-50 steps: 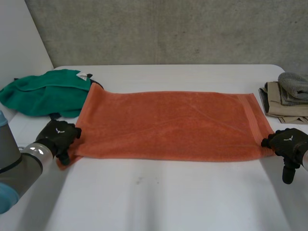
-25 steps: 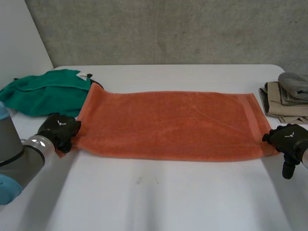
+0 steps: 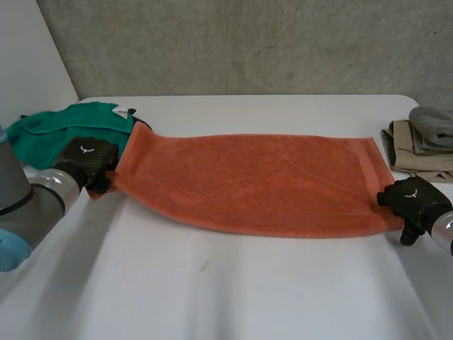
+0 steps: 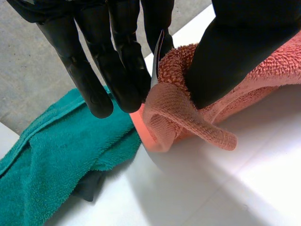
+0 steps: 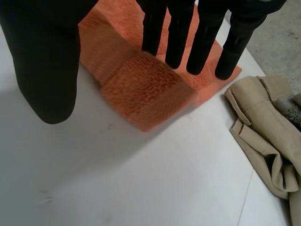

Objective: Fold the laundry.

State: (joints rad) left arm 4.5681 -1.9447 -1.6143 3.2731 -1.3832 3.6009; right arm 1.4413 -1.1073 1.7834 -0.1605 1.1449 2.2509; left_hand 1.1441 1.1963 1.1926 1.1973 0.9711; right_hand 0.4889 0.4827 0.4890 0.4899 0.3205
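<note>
A small white tag (image 3: 122, 111) sticks out of the green towel (image 3: 64, 131) bunched just beyond the orange towel's far left corner; its print is too small to read. Each robot hand carries a white winged mark on its back.

The orange towel (image 3: 255, 184) is terry cloth with a flat woven band near its right end, and it lies stretched lengthwise across the white counter (image 3: 233, 290). The left robot hand (image 3: 86, 159) pinches the towel's near left corner between thumb and fingers (image 4: 127, 70), the corner curling over. The right robot hand (image 3: 412, 198) pinches the near right corner between straight fingers and thumb. Beige and grey clothes (image 3: 414, 145) are piled past the towel's right end.
</note>
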